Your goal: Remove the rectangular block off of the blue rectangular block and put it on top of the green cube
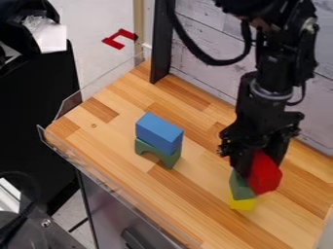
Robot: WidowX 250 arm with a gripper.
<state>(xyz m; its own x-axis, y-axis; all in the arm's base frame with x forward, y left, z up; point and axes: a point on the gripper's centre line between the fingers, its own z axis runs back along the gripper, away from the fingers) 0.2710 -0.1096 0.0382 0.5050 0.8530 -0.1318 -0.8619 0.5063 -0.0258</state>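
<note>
Tabletop of striped wood, clear guard along its left edge, whitish plank wall behind, carries a blue block lying on a green arch. At right, black gripper has its fingers closed on a red block, beside a green block above a yellow block.

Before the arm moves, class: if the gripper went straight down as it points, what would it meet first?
Probably the green block, which seems to rest on the yellow block, close under the gripper and its red block. Depth is unclear; it might pass beside them.
</note>
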